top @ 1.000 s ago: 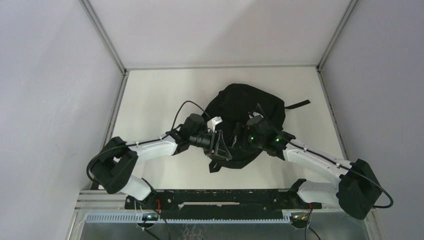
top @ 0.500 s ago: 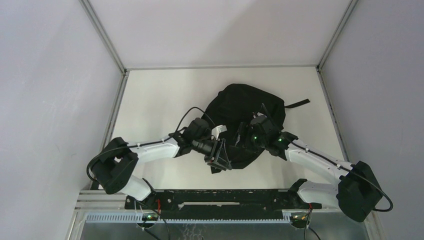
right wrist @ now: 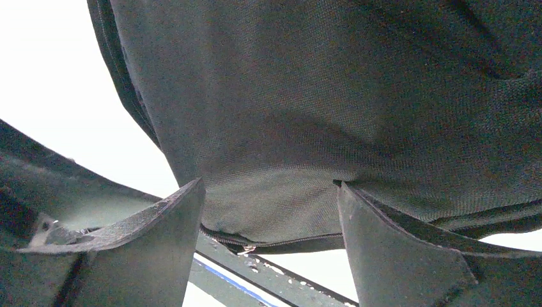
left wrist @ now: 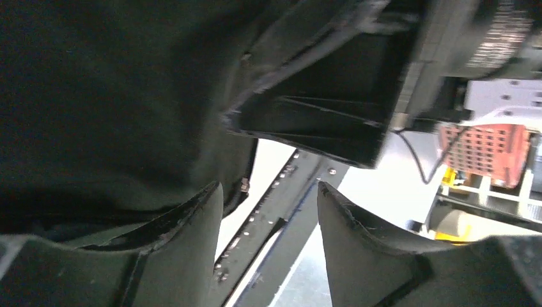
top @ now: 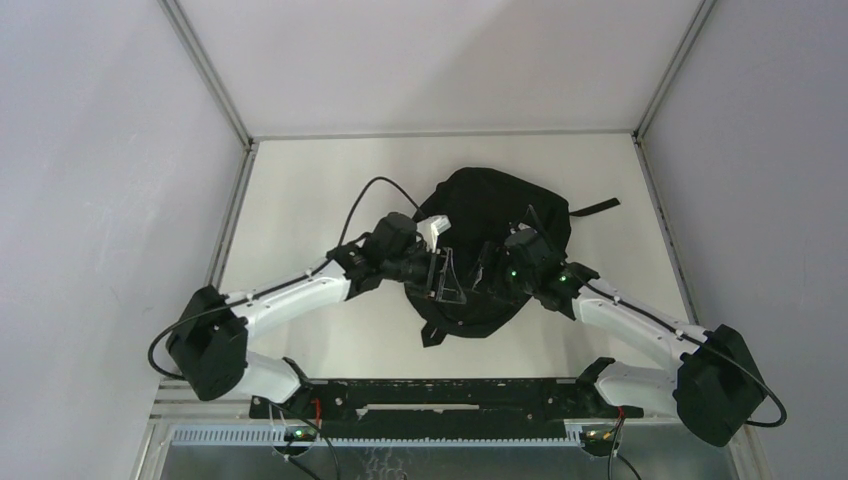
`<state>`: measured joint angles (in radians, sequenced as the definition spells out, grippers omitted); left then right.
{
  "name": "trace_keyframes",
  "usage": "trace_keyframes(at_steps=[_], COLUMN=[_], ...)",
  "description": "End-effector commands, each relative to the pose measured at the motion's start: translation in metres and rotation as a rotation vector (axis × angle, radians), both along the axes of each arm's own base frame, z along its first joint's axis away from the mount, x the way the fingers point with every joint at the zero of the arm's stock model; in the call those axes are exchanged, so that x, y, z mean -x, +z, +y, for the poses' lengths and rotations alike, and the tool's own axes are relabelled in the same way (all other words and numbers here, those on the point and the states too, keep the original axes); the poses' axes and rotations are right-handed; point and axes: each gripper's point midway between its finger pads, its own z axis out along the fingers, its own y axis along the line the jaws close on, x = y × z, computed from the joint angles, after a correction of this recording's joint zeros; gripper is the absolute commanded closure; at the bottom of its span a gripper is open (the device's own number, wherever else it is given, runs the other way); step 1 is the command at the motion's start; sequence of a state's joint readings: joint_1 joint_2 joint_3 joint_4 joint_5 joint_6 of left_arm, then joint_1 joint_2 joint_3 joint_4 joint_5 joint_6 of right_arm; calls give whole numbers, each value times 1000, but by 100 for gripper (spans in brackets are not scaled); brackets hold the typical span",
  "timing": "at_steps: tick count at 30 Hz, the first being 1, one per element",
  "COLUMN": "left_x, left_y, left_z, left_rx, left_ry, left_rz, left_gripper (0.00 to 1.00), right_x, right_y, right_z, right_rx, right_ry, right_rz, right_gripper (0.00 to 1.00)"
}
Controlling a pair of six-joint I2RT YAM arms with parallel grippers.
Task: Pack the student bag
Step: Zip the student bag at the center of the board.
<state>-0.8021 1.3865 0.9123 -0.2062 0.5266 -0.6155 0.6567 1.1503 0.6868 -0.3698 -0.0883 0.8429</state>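
Left gripper (left wrist: pixel 268 192): jaws apart, holding nothing, at the near left edge of the student bag (top: pixel 490 205).
Right gripper (right wrist: pixel 270 192): jaws wide, bag fabric across the gap, not pinched.
Student bag: black, slumped mid-desk (top: pixel 300 190).

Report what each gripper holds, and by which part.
Left gripper: nothing, its jaws apart beside the student bag. Right gripper: jaws wide with the bag's fabric between them; whether they grip it cannot be told.
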Motion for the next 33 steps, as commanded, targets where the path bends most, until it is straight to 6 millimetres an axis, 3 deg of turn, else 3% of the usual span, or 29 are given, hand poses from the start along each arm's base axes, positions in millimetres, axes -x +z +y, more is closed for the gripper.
trace_keyframes(at_steps=[1,8,12,18,24,33], left_x=[-22,2,11,31,44,53], left_y=[-20,-56,-66,-65,-60,-32], left_z=[0,5,2,-12,-8,-10], left_rx=[-105,-166,-142,-53,-61,-2], left_ry=[28,-54,-83,-196,-262,-325], left_rz=[-51,92,146,262,301,290], left_gripper=[40,41,40,40,49,58], right_x=[-8,-8,-9,-9,-8,-8], right_y=[6,3,1,2,1,2], right_z=[-4,-16,-16,-15,-18,-16], right_rx=[-4,17,14,7,18,9], right_ry=[-20,-47,-50,-48,-55,-57], right_rz=[-38,-40,-34,-33,-30,-29], right_gripper=[16,16,16,16,16,16])
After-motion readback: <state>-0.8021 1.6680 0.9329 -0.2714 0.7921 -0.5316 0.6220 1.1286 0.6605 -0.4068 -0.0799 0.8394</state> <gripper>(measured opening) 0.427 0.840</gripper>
